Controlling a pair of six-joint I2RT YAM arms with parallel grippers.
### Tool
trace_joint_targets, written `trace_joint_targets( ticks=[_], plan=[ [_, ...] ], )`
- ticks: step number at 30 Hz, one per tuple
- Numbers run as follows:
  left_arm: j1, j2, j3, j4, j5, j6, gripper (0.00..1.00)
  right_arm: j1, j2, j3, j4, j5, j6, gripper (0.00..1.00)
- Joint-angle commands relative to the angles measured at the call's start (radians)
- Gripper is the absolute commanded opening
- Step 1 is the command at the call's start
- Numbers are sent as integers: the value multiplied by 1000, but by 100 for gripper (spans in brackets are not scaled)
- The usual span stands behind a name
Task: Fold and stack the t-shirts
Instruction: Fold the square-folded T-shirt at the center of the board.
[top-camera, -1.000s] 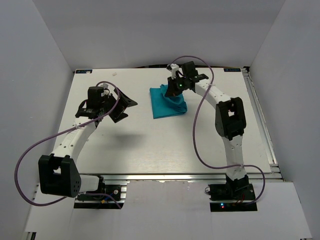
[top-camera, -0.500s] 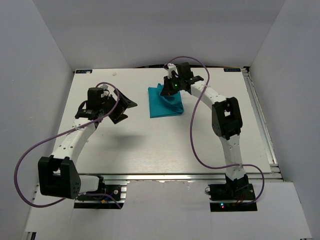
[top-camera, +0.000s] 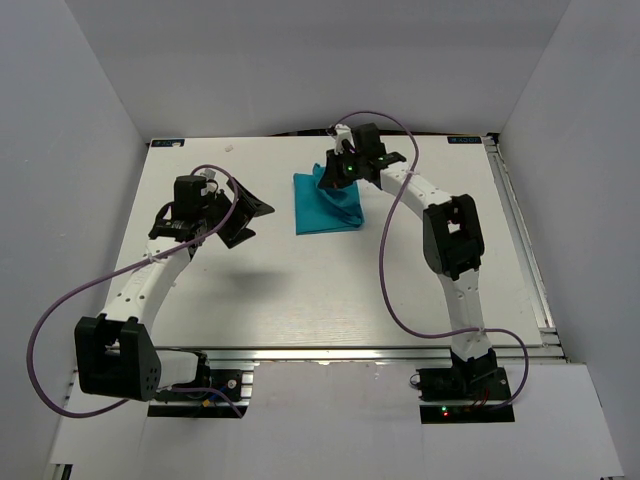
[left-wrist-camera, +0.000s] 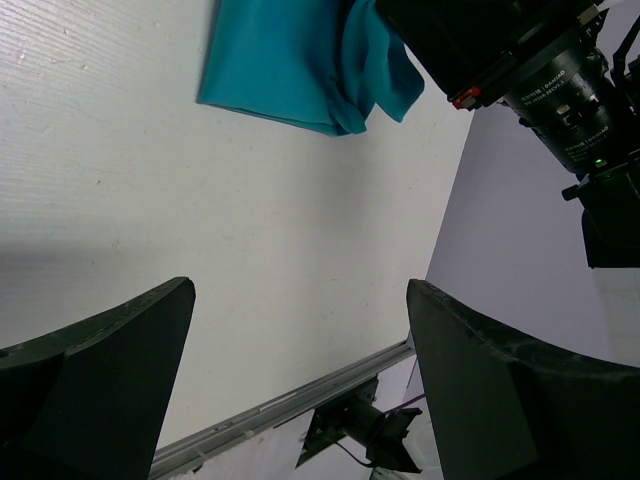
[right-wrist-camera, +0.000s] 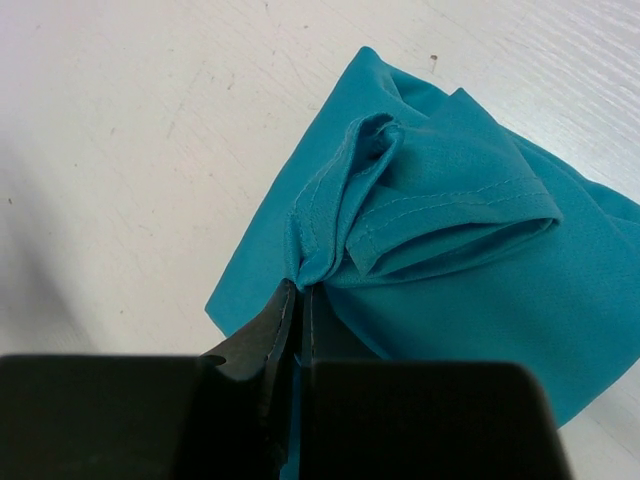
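The teal t-shirt (top-camera: 322, 204) lies folded into a small bundle at the back middle of the white table. It also shows in the left wrist view (left-wrist-camera: 300, 70) and in the right wrist view (right-wrist-camera: 470, 260). My right gripper (top-camera: 338, 178) is shut on a bunched hem of the t-shirt, seen pinched between the jaws in the right wrist view (right-wrist-camera: 300, 295), and lifts that edge off the bundle. My left gripper (top-camera: 245, 215) is open and empty, left of the t-shirt and above the table, with its fingers (left-wrist-camera: 110, 370) wide apart.
The white table (top-camera: 300, 290) has a metal rail along its right edge (top-camera: 520, 230) and near edge. White walls enclose the back and both sides. Purple cables loop from both arms.
My right gripper has moved left and slightly back with the t-shirt's edge in it, and the bundle has shifted left with it. The left arm has barely moved.
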Motion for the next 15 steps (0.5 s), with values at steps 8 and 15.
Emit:
trace_joint_targets(
  ticks=[8,15],
  plan=[
    [4,-49,-16,-13,2,1,98,50,16,5,63,8,23,22],
    [3,-63,-20,-27,-6,1,98,81,24,9,80,-46,27,89]
  ],
)
